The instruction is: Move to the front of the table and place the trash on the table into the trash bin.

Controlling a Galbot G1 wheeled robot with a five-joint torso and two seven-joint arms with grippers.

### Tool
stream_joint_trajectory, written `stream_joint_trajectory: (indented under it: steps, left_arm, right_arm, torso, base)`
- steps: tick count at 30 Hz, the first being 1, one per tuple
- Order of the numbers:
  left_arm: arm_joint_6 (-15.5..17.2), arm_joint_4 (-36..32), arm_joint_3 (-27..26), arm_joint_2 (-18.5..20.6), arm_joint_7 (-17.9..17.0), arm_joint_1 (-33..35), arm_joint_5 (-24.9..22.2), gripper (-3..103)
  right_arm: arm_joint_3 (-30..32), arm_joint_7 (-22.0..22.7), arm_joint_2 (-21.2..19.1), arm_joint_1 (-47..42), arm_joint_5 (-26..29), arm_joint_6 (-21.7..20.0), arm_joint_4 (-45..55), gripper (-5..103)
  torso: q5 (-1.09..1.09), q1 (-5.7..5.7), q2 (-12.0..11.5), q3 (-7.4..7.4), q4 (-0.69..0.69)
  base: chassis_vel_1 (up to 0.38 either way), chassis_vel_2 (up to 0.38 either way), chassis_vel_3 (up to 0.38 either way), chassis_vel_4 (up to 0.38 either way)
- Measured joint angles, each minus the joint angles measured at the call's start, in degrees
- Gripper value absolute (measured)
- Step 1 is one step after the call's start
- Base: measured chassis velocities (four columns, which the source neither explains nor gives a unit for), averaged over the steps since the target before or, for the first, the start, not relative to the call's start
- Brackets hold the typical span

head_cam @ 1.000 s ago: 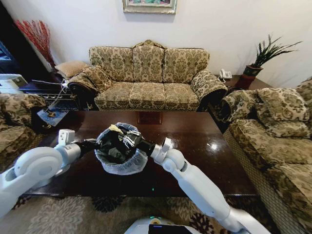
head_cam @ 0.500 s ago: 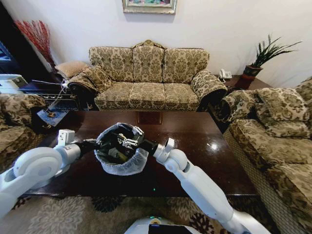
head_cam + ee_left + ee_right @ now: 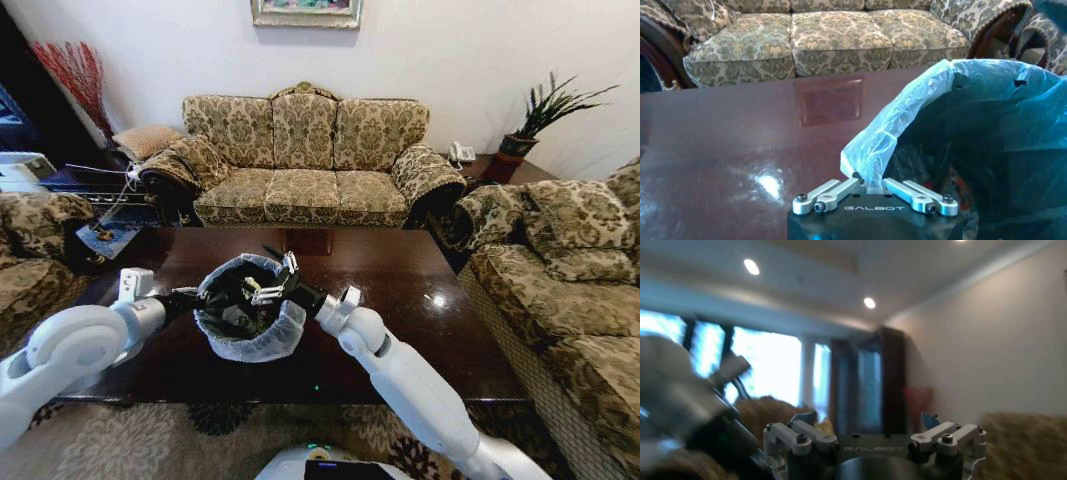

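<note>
The trash bin (image 3: 250, 335), dark with a whitish bag over its rim, stands on the dark glossy table (image 3: 400, 290). My left gripper (image 3: 190, 297) is shut on the bag-covered rim; the left wrist view shows its fingers (image 3: 907, 189) pinching the bin's (image 3: 960, 125) bag edge. Just above the bin's mouth on its right side, my right gripper (image 3: 268, 280) is open and tilted upward. Nothing sits between its spread fingers (image 3: 803, 419) in the right wrist view. Dim pieces of trash (image 3: 232, 312) lie inside the bin.
A patterned sofa (image 3: 305, 160) runs behind the table, with armchairs (image 3: 570, 260) on the right and at the left edge. A potted plant (image 3: 535, 120) and a phone stand on a corner table at the back right. Patterned carpet lies by the table's near edge.
My right gripper has opened, slid a little sideways and tipped upward. A yellowish scrap seen at the bin's far rim a second ago is gone from there. The left arm holds still.
</note>
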Motion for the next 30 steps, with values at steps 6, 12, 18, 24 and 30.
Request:
stream_joint_trajectory:
  steps: [6, 12, 18, 24, 30]
  left_arm:
    - [0.0, 0.5, -0.1, 1.1, 0.0, -0.4, 0.1, 0]
    - [0.0, 0.9, 0.0, 1.0, 0.0, -0.5, 0.1, 0]
    - [0.3, 2.1, -0.7, -2.2, -3.1, 0.1, 0.0, 0]
    - [0.8, 3.1, -5.6, -7.4, -11.7, 2.0, -0.9, 0]
    - [-0.5, 3.8, -13.8, -16.7, -14.9, 7.0, 0.0, 0]
  right_arm:
    - [-0.3, 4.5, -0.7, -0.2, 2.5, -7.6, 2.8, 100]
    - [0.1, 3.3, -1.0, 0.0, 2.6, -6.3, 3.0, 100]
    - [3.5, 4.5, -1.3, -2.2, 2.5, -0.5, 3.7, 100]
    - [12.3, 13.1, -1.1, -9.5, -0.2, -4.6, 5.9, 100]
    - [18.7, 14.7, -1.0, -15.5, -2.4, -2.3, 6.8, 100]
  torso:
    - [0.01, 0.0, 0.0, 0.0, -0.01]
    - [0.0, 0.0, 0.0, 0.0, -0.01]
    - [-0.01, 0.0, 0.0, 0.0, -0.01]
    - [0.01, 0.0, 0.0, 0.0, -0.02]
    - [0.0, 0.0, 0.0, 0.0, -0.02]
  base:
    - [0.0, 0.0, 0.0, 0.0]
    - [0.0, 0.0, 0.0, 0.0]
    - [0.0, 0.0, 0.0, 0.0]
    - [0.0, 0.0, 0.0, 0.0]
    - [0.0, 0.0, 0.0, 0.0]
